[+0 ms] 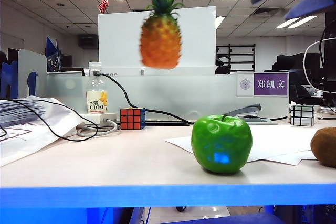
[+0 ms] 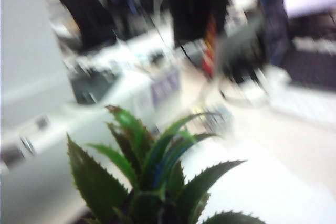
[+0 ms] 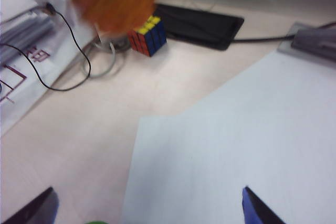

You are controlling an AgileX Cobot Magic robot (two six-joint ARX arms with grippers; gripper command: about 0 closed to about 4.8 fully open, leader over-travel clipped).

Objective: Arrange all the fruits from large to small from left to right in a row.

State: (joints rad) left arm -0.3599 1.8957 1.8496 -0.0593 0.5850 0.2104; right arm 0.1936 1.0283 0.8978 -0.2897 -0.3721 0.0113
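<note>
The pineapple (image 1: pixel 160 35) hangs in the air well above the table (image 1: pixel 121 163), up and to the left of the green apple (image 1: pixel 221 144), its crown reaching into a dark arm part at the top edge of the exterior view. The left gripper itself is not clearly visible there; the left wrist view shows only the spiky green crown (image 2: pixel 157 182) close under the camera, against a blurred background. The jaws are drawn nearly together, clamped on the pineapple's crown, since nothing else supports the fruit. The green apple stands upright on the table near its front edge, stem up, just in front of a white paper sheet (image 1: pixel 273 142). The kiwi (image 1: pixel 325 147) lies to the right of the apple, apart from it, cut off by the frame edge. Behind and left of the apple: a Rubik's cube (image 1: pixel 133 118), then further left a clear bottle with a yellow label (image 1: pixel 96 93). A second cube, grey-white (image 1: pixel 302 115), sits behind and right of the apple. The right gripper (image 3: pixel 147 208) stands wide open, dark fingertips (image 3: pixel 39 208) at either side of the right wrist view, above the paper sheet near the apple, holding nothing. In that view the pineapple body shows as an orange blur in front of the coloured cube.
</note>
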